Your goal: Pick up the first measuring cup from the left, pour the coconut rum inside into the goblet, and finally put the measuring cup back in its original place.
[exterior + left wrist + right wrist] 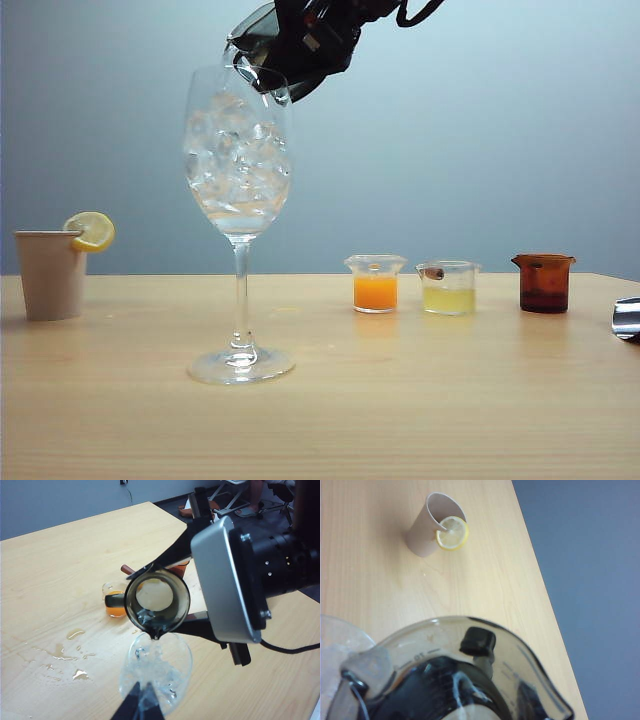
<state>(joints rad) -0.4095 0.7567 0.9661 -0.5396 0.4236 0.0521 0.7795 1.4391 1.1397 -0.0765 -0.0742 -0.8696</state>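
Observation:
The smoky grey first measuring cup [262,45] is tipped steeply, spout down, over the rim of the goblet [238,160], a tall stemmed glass full of ice. My right gripper [300,40] is shut on the cup, one finger on each side [172,555]. From above, the cup's mouth [131,597] faces the camera, and a little clear coconut rum [150,622] lies by the spout above the goblet's bowl [167,672]. The cup [530,665] fills the right wrist view beside the goblet's rim [345,640]. My left gripper [142,700] hovers over the goblet, shut and empty.
A beige paper cup [50,275] with a lemon slice [92,230] stands at the far left. Right of the goblet stand a cup of orange liquid [375,285], one of pale yellow liquid [448,288] and an amber-brown one [544,283]. Spilled drops [65,655] wet the table. A shiny metal part [627,318] shows at the right edge.

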